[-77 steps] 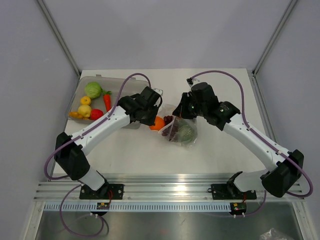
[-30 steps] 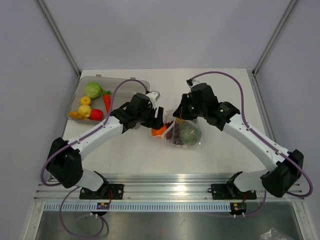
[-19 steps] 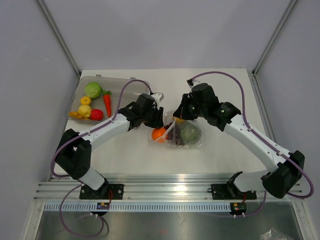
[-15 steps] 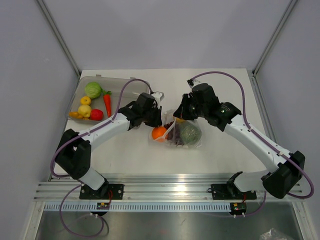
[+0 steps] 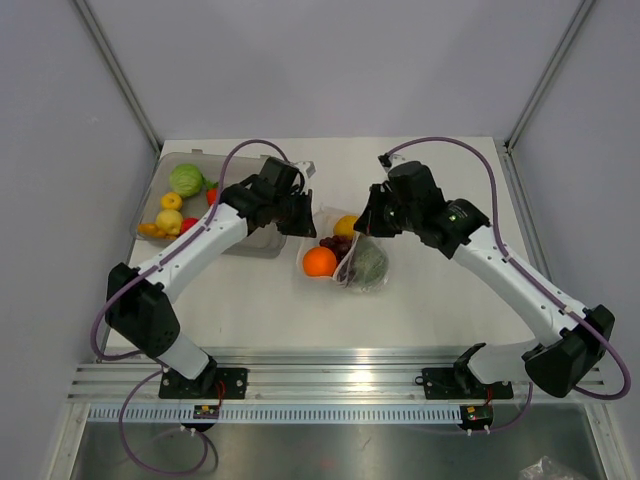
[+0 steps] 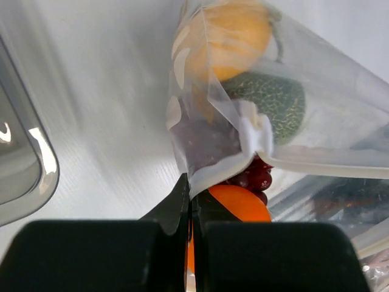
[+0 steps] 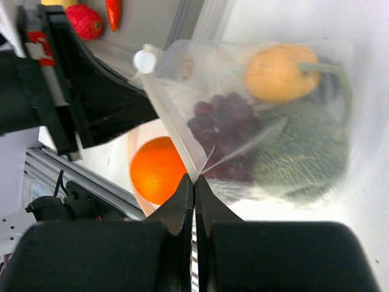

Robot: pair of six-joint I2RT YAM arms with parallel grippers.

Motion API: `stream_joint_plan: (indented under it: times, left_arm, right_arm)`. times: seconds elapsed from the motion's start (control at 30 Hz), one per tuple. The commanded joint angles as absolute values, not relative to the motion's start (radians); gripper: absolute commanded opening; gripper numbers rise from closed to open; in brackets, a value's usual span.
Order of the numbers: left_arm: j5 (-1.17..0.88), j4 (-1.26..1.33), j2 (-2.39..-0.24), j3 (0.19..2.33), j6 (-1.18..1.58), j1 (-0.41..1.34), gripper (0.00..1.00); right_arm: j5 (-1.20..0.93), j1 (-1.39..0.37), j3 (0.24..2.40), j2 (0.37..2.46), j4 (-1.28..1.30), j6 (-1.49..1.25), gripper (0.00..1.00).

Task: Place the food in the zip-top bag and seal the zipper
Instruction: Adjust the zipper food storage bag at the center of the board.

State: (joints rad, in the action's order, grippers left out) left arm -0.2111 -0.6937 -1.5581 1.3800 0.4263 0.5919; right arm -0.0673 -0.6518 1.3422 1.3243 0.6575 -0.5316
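Orange (image 5: 320, 261) sits mid-table, inside the left side of the zip-top bag (image 5: 365, 262), which holds grapes (image 7: 225, 125), a yellow fruit (image 7: 273, 73) and a bumpy green ball (image 7: 304, 158). Left gripper (image 6: 191, 188) and right gripper (image 7: 194, 179) are both clamped tight on the bag's mouth edge. Leftover food (image 5: 186, 180) is in the grey tray (image 5: 258, 244), far left.

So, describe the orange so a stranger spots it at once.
Find the clear zip-top bag in the middle of the table. At its left end, beside dark grapes, sits the orange: a smooth ball, deeper-coloured than the yellowish fruit behind.
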Motion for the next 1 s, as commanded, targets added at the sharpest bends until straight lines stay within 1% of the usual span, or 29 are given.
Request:
stream_joint_plan:
  times: [0.0, 0.23, 0.4, 0.53, 0.67, 0.73, 0.83, 0.97]
  left_arm:
    - [-0.249, -0.814, -1.531, 1.489, 0.445, 0.578, 0.00]
    - [-0.261, -0.913, -1.520, 1.552, 0.416, 0.578, 0.00]
    - [-0.322, -0.969, -1.514, 1.609, 0.413, 0.578, 0.00]
    - [-0.419, -0.950, -1.552, 1.647, 0.454, 0.557, 0.00]
    - [-0.475, -0.917, -1.643, 1.713, 0.482, 0.534, 0.00]
    - [-0.505, -0.907, -1.707, 1.759, 0.498, 0.508, 0.00]
    - [-0.532, -0.876, -1.736, 1.782, 0.537, 0.497, 0.00]
    - [-0.552, -0.812, -1.758, 1.778, 0.603, 0.494, 0.00]
  right_arm:
    - [-0.041, -0.629, 1.434, 1.307, 0.735, -0.486, 0.00]
    - [-0.051, -0.606, 1.483, 1.334, 0.831, -0.469, 0.00]
    - [-0.052, -0.586, 1.560, 1.361, 0.890, -0.453, 0.00]
    - [-0.075, -0.583, 1.609, 1.403, 0.905, -0.446, 0.00]
    - [-0.164, -0.563, 1.637, 1.468, 0.873, -0.448, 0.00]
    - [-0.201, -0.534, 1.640, 1.505, 0.842, -0.451, 0.00]
    - [-0.253, -0.468, 1.654, 1.555, 0.812, -0.451, 0.00]
    - [-0.230, -0.431, 1.721, 1.626, 0.830, -0.428, 0.00]
